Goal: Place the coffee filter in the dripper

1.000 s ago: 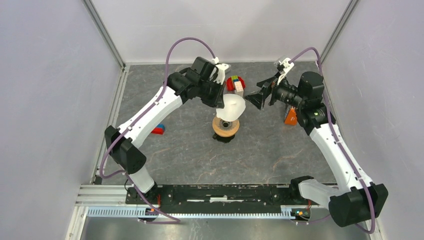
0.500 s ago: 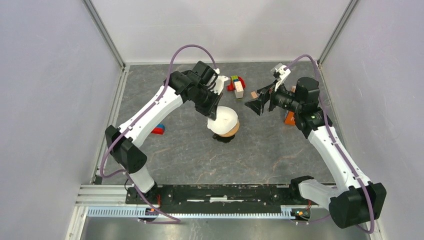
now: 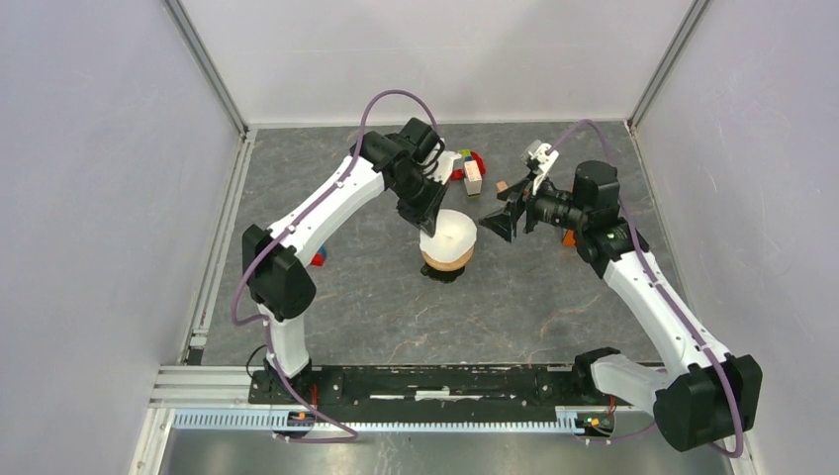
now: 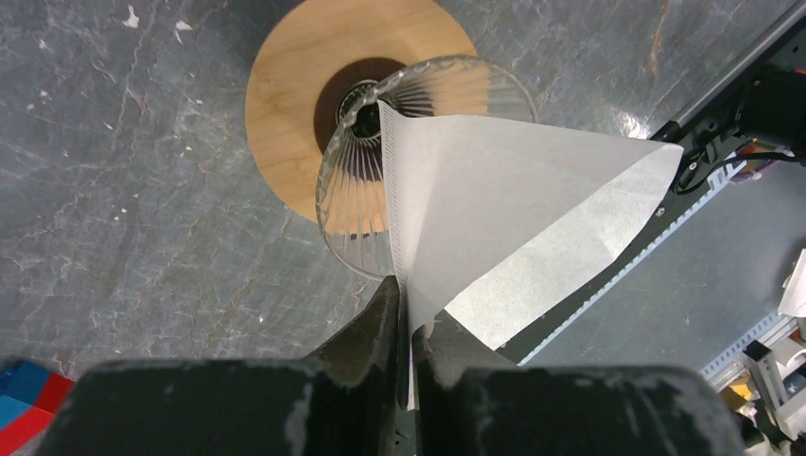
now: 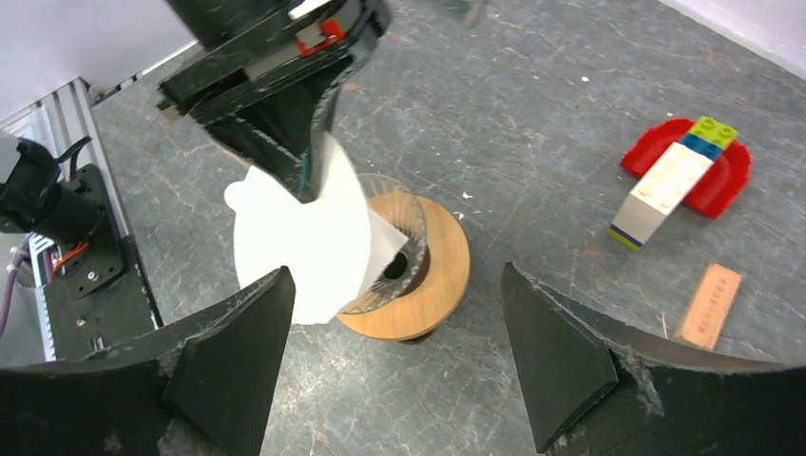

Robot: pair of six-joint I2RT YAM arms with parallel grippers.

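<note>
Reading from the bases outward: both arms rise from the black rail at the near edge and bend in toward the middle of the grey table.

- A red-and-blue block sits left of centre, partly hidden behind the left arm.
- The dripper stands upright mid-table, with its tan ring under the ribbed glass funnel.
- The coffee filter has its pointed end down inside the funnel. Its upper part leans out over the rim toward the left arm's side, so it's not seated flush against the glass.
- The left gripper is clamped on the filter's seam edge, just outside the funnel rim, with both fingers pressed onto the paper.
- The right gripper has its fingers spread wide with nothing between them. It hangs just right of the dripper, facing it, not touching dripper or filter.
- An orange object sits by the right forearm, mostly hidden.
- Farther back, a small tan block lies flat.
- Beyond it, a white brick with a green-and-blue end lies on a red piece, well apart from the dripper.
</note>
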